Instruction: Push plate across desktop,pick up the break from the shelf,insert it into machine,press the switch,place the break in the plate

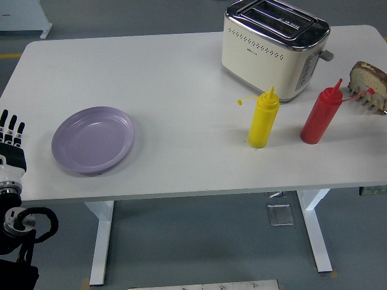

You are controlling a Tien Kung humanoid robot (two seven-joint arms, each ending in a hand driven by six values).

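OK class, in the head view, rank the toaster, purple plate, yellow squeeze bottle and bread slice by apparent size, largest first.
1. Toaster
2. Purple plate, a close second
3. Yellow squeeze bottle
4. Bread slice, though the picture's edge cuts it off, so this is unsure

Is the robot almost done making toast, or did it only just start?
Only just starting. Nothing looks done: the purple plate sits at the table's left, and the left hand beside it holds nothing. The bread still rests on its rack at the right edge, and the toaster slots look empty. Everything is left.
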